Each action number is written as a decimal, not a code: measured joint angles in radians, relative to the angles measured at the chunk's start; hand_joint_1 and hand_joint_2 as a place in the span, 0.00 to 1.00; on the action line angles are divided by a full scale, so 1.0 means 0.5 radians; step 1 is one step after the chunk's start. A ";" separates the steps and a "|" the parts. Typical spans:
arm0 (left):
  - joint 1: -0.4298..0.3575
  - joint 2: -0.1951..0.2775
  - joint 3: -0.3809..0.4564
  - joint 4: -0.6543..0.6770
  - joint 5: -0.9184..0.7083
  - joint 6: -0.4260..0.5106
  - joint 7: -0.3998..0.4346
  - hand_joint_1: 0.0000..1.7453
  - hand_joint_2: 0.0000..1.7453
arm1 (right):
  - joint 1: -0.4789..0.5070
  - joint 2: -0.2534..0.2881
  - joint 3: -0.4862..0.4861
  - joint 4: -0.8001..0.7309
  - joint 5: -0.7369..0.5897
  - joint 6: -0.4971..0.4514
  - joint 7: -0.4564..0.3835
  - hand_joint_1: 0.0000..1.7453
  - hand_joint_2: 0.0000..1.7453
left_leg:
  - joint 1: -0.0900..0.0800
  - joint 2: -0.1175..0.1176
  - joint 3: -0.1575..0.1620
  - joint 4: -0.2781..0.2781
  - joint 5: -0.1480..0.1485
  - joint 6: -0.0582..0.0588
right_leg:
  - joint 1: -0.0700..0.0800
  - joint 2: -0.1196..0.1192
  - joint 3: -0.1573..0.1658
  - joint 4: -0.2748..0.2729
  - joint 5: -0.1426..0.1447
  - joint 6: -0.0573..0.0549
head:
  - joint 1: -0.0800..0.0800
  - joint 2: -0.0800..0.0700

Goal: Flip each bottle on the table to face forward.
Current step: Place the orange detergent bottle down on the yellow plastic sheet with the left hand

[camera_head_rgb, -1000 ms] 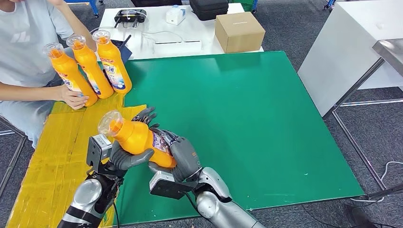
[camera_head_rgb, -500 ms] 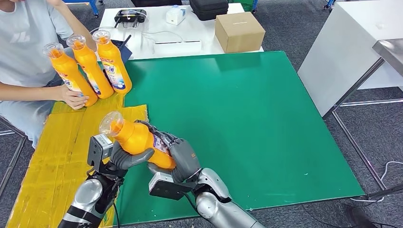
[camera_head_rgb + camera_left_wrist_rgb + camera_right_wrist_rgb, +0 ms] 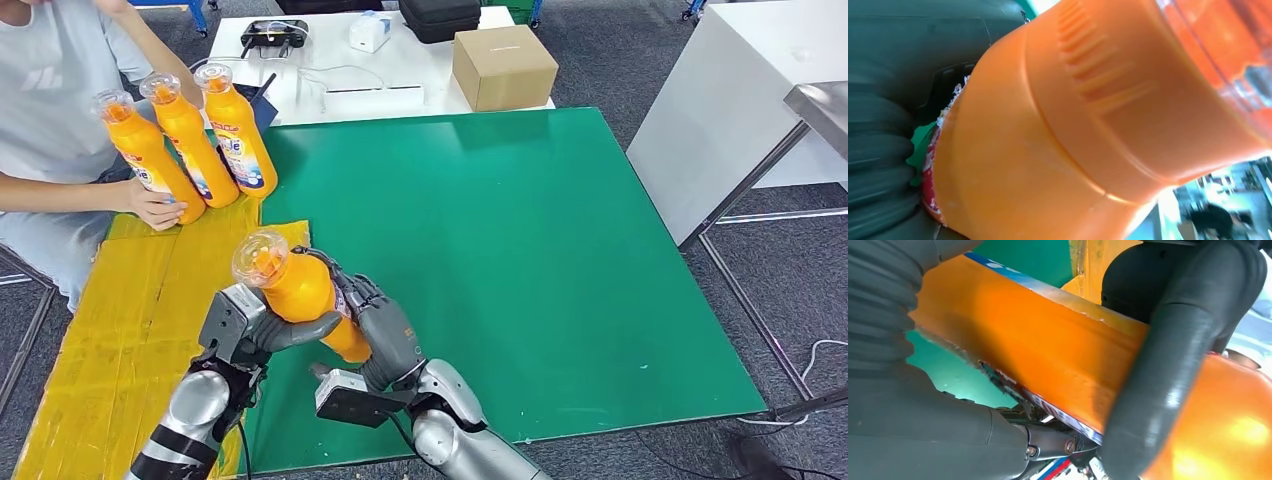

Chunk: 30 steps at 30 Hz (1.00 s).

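An orange bottle (image 3: 300,290) with a clear cap is held above the table's near left part, tilted with its cap up and to the left. My left hand (image 3: 270,330) grips its upper body, thumb across the front. My right hand (image 3: 385,330) is opening to let go of its lower body on the right. Close up, the orange bottle (image 3: 1073,125) has a ribbed shoulder, and the bottle's (image 3: 1048,345) labelled side lies between dark fingers (image 3: 1158,385). Three more orange bottles (image 3: 190,140) stand upright at the far left of the green table (image 3: 520,230).
A seated person's hand (image 3: 155,205) rests against the leftmost standing bottle. A yellow mat (image 3: 130,310) covers the table's left strip. Behind is a white table with a cardboard box (image 3: 503,65) and devices. A white cabinet (image 3: 740,110) stands to the right.
Both hands have turned the held bottle more upright and shifted it slightly right; its cap has risen. The standing bottles and the person have not moved.
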 joint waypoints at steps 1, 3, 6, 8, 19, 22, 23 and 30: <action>-0.003 0.000 -0.005 0.000 -0.080 0.066 0.002 1.00 1.00 | 0.004 -0.002 -0.005 -0.007 -0.007 -0.016 -0.004 0.00 0.00 | 0.000 0.000 0.000 0.000 0.000 0.000 | 0.000 0.000 0.000 0.000 0.000 0.000 | 0.000 0.000; -0.021 -0.001 -0.007 0.000 -0.318 0.257 0.023 1.00 1.00 | 0.025 -0.011 -0.022 -0.043 -0.029 -0.042 -0.027 0.00 0.00 | 0.000 0.000 0.000 0.000 0.000 0.000 | 0.000 0.000 0.000 0.000 0.000 0.000 | 0.001 0.000; -0.083 0.013 0.025 0.011 -0.862 0.615 0.144 1.00 1.00 | 0.100 -0.034 -0.040 -0.183 -0.100 -0.065 -0.140 0.00 0.75 | 0.000 0.000 -0.001 0.000 0.000 0.000 | 0.000 0.000 0.000 0.000 0.000 0.000 | 0.000 0.000; -0.127 0.030 0.044 0.033 -1.264 0.782 0.260 1.00 1.00 | 0.154 -0.048 -0.055 -0.308 -0.165 -0.061 -0.205 0.00 1.00 | 0.000 -0.002 -0.001 0.000 0.000 0.000 | 0.000 0.000 -0.001 0.000 0.000 0.000 | -0.001 0.000; -0.335 0.111 0.004 0.393 -2.504 0.805 0.709 1.00 1.00 | 0.343 -0.131 -0.202 -0.950 -0.346 -0.009 -0.340 0.00 1.00 | 0.000 -0.001 -0.001 0.000 0.000 0.000 | 0.000 -0.001 -0.001 0.000 0.000 0.000 | 0.000 0.000; -0.397 0.119 -0.019 0.496 -2.657 0.761 0.792 1.00 1.00 | 0.365 -0.138 -0.223 -1.029 -0.371 -0.012 -0.357 0.00 1.00 | 0.000 -0.001 -0.001 0.000 0.000 0.000 | 0.000 -0.001 0.000 0.000 0.000 0.000 | 0.000 0.000; -0.426 0.120 -0.029 0.546 -2.728 0.734 0.827 1.00 1.00 | 0.373 -0.139 -0.231 -1.052 -0.380 -0.013 -0.363 0.00 1.00 | 0.000 -0.001 -0.001 0.000 0.000 0.000 | 0.000 -0.001 0.000 0.000 0.000 0.000 | 0.000 0.000; -0.650 0.114 -0.125 1.028 -2.931 0.577 0.964 1.00 1.00 | 0.413 -0.138 -0.264 -1.197 -0.371 -0.026 -0.357 0.00 1.00 | 0.000 -0.001 -0.001 0.000 0.001 0.000 | 0.000 -0.001 0.000 0.000 0.000 0.000 | 0.000 0.000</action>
